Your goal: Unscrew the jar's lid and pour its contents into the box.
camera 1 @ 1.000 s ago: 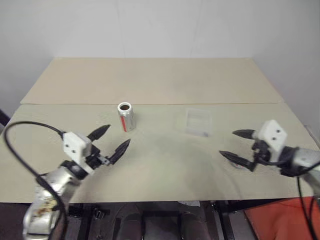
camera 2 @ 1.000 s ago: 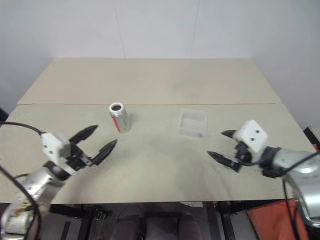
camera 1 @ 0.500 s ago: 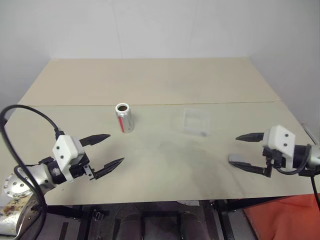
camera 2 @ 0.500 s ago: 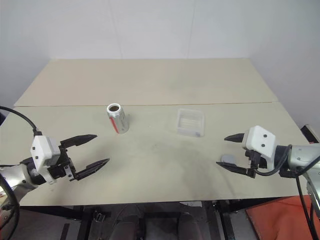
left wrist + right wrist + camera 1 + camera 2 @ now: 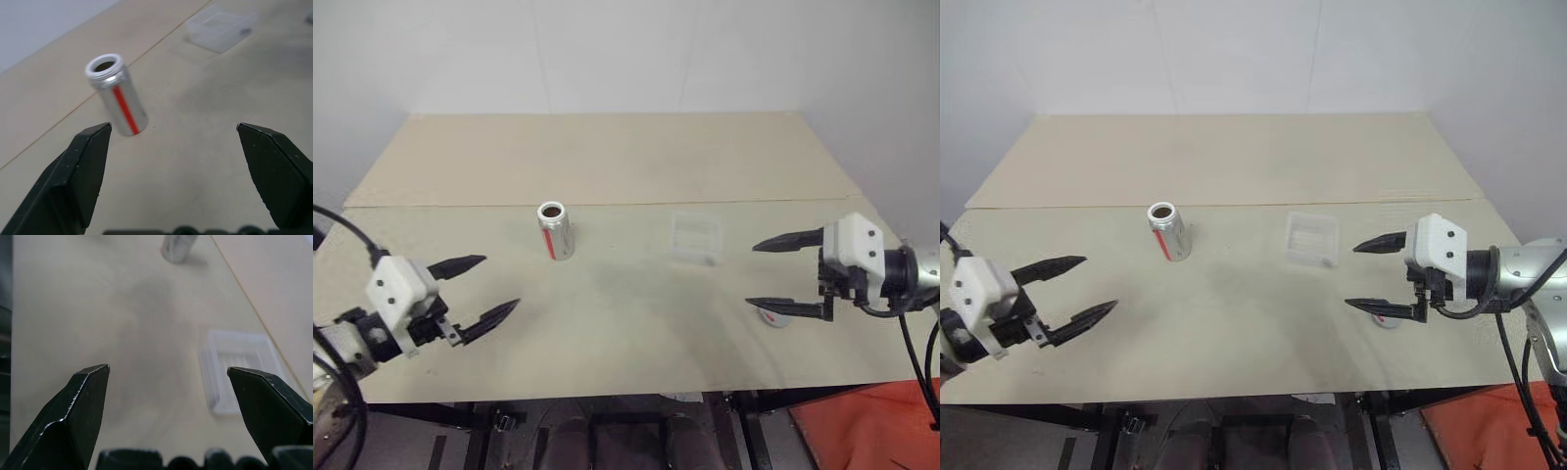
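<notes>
Both arms have pulled back from the middle: left gripper [image 5: 475, 289] has swung out toward the near-left edge of the table [image 5: 607, 157], well apart from the jar now, and right gripper [image 5: 783, 276] has lifted and sits over the near-right part, jaws of both spread wide, nothing held. Jar [image 5: 556, 230] stands upright left of centre, mouth open, red stripe facing near (threaded rim plain in the left wrist view). Lid [image 5: 1386, 318] is already off, lying flat on the table just under the right gripper's lower finger, near and right of the box. Box [image 5: 1312, 239] is the clear tray right of the jar, a gap between them; a small dark speck shows at one corner in the left wrist view, too small to tell whether that is contents. Judgement: unscrewing done, lid parked, arms backing away. Jar standing lidless means either the pour is over or it is yet to be made; jar interior cannot be read. If not poured, jar needs regrasping.
</notes>
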